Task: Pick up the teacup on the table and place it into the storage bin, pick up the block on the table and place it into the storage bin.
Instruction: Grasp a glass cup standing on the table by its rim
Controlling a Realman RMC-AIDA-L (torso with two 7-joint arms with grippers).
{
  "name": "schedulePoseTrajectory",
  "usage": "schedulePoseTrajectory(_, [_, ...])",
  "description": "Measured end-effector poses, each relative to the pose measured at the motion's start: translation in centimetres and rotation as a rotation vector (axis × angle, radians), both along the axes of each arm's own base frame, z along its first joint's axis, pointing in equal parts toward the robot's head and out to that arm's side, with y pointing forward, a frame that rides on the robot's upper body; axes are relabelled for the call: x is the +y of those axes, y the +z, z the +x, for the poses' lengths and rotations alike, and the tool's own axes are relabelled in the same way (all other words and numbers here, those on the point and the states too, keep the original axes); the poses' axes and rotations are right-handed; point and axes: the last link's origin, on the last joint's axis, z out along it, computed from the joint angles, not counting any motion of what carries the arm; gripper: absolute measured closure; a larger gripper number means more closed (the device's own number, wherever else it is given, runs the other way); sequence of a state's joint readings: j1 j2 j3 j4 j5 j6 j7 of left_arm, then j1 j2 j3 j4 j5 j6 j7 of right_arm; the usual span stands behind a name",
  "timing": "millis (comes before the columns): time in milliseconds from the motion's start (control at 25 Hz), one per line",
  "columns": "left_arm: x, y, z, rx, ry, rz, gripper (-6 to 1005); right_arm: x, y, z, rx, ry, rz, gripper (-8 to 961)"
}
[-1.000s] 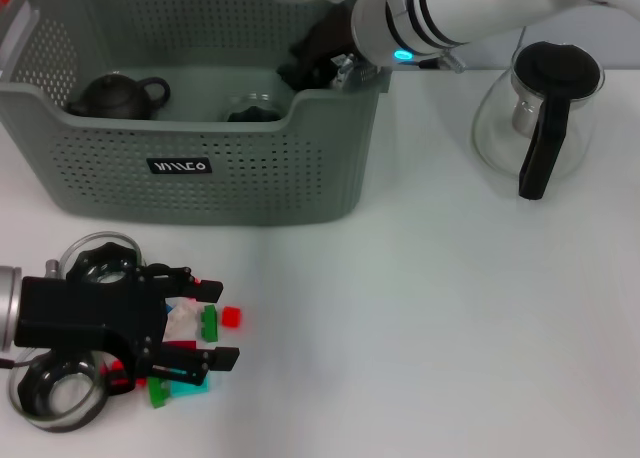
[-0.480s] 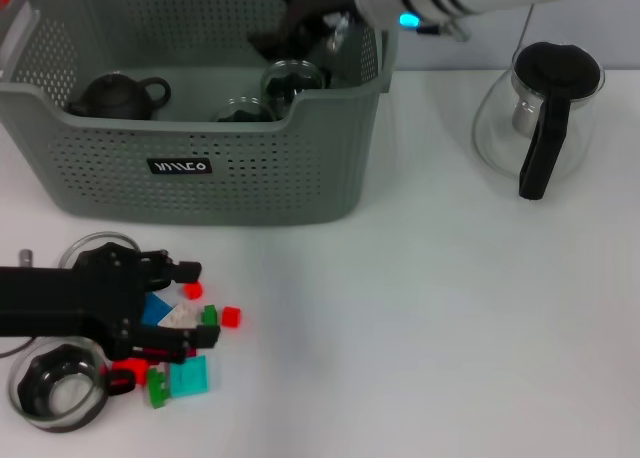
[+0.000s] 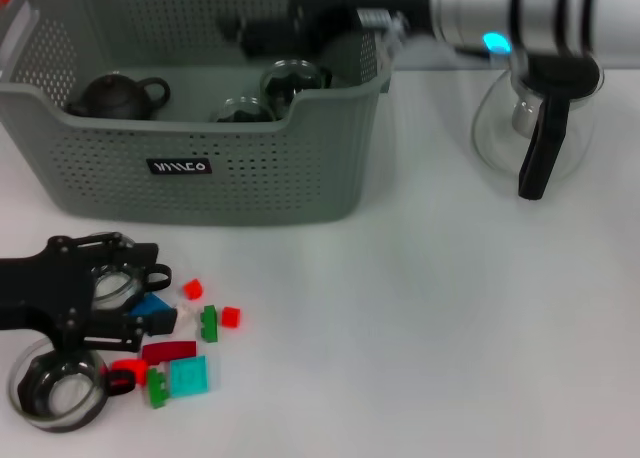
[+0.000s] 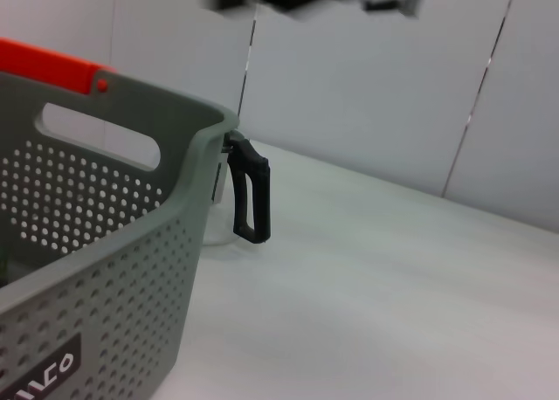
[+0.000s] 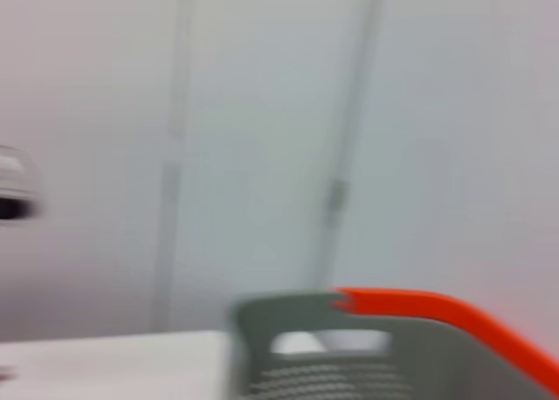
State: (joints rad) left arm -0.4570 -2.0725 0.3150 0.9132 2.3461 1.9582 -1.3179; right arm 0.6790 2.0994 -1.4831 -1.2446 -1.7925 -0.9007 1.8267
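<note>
The storage bin [image 3: 200,168] stands at the back left and holds two glass teacups [image 3: 293,78] [image 3: 245,110]. My right gripper [image 3: 245,33] hovers above the bin's rear right, blurred, clear of the cups. On the table at the front left, one teacup [image 3: 55,388] sits near the edge and another [image 3: 105,281] lies partly under my left gripper [image 3: 152,296]. That gripper is open, low over the table, with a blue block [image 3: 150,306] below its fingers. More blocks lie to its right: red [image 3: 231,317], green [image 3: 209,323] and teal [image 3: 188,376].
A dark teapot [image 3: 115,95] sits in the bin's left end. A glass pot with a black handle [image 3: 540,128] stands at the back right, its handle [image 4: 249,199] showing past the bin corner [image 4: 105,243]. An orange handle clip [image 5: 437,313] tops the bin wall.
The right gripper has let go of a teacup inside the bin and risen above it. The left gripper has drawn back to the left, from over the block pile to the blue block.
</note>
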Motion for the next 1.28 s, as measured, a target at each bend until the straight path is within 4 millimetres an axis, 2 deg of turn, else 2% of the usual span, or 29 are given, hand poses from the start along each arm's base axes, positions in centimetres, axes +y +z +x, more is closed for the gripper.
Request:
schedulePoseTrajectory(80, [-0.3, 0.4, 0.0, 0.012, -0.009, 0.002, 114, -1.6, 0.0, 1.1, 0.029, 0.039, -0.072, 218])
schedulePoseTrajectory(200, [-0.5, 0.9, -0.1, 0.045, -0.022, 0.0, 114, -3.9, -0.5, 3.0, 0.058, 0.101, -0.181, 48])
schedulePoseTrajectory(280, [-0.8, 1.3, -0.2, 0.077, -0.034, -0.005, 114, -5.5, -1.2, 4.5, 0.062, 0.134, -0.272, 38])
schedulePoseTrajectory(440, [-1.5, 1.9, -0.3, 0.174, -0.064, -0.039, 113, -6.4, -1.9, 5.8, 0.079, 0.126, -0.347, 21])
schedulePoseTrajectory(880, [-3.1, 2.3, 0.2, 0.528, -0.03, -0.17, 124, -5.4, -1.6, 7.3, 0.241, 0.057, -0.333, 19])
schedulePoseTrajectory(1280, [-3.1, 1.7, 0.4, 0.595, 0.008, -0.205, 175, -4.8, -1.8, 7.5, 0.254, 0.046, -0.326, 23])
